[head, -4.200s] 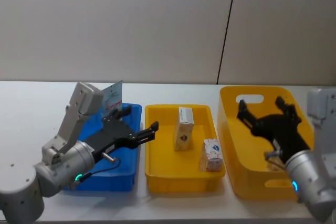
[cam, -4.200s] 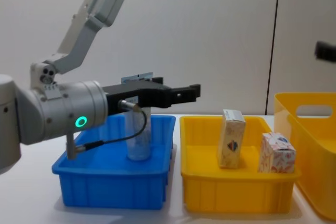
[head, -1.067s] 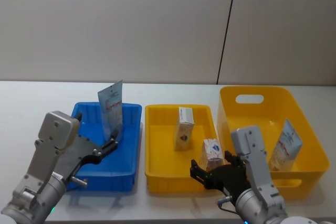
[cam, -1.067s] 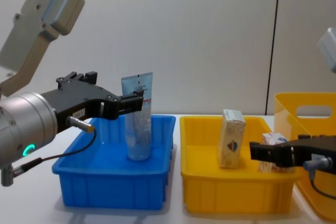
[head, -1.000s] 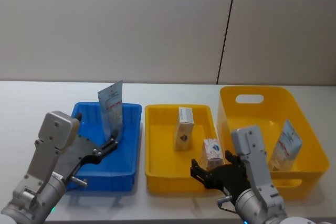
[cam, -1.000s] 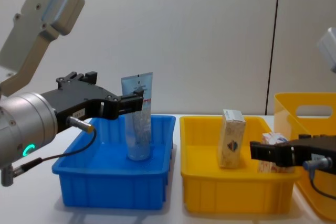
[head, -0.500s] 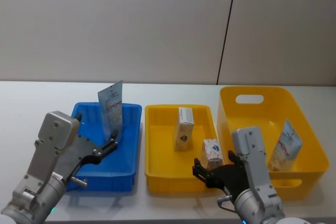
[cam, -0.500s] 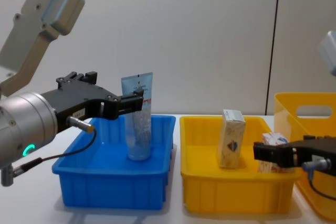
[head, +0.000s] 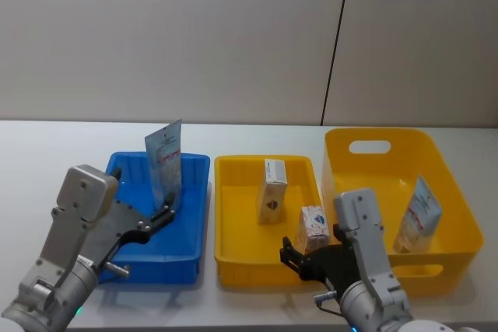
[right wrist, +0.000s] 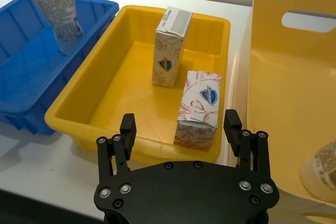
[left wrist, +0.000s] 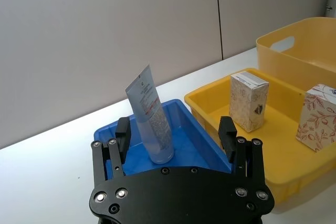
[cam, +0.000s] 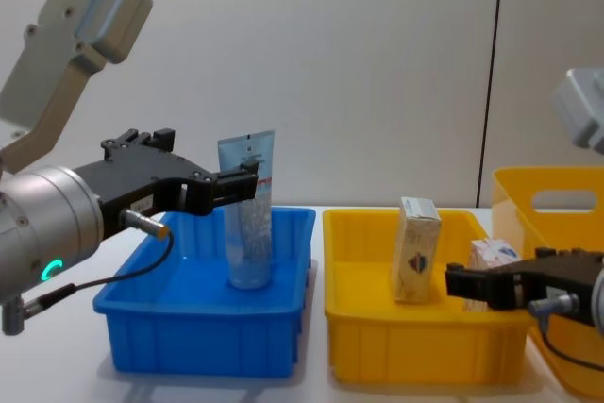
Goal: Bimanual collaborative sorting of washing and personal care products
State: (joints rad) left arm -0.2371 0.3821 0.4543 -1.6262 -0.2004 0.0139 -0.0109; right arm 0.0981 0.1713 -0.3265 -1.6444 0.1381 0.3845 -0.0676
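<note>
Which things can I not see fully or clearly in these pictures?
- Right tube, in the large yellow bin: right wrist view, cut off by the edge.
- Patterned box: chest view, lower part behind the right tool.
- Left tube: head view, label print too small to read.

No word, brand or number could be read anywhere. The squeeze tube (left wrist: 153,118), left of centre in the left wrist view, carried a white label with red bands and lines of print too fine to make out. Near the middle of the right wrist view, the taller box (right wrist: 171,45) and the patterned box (right wrist: 199,108) each bore a small blue-and-red emblem whose lettering was illegible.
</note>
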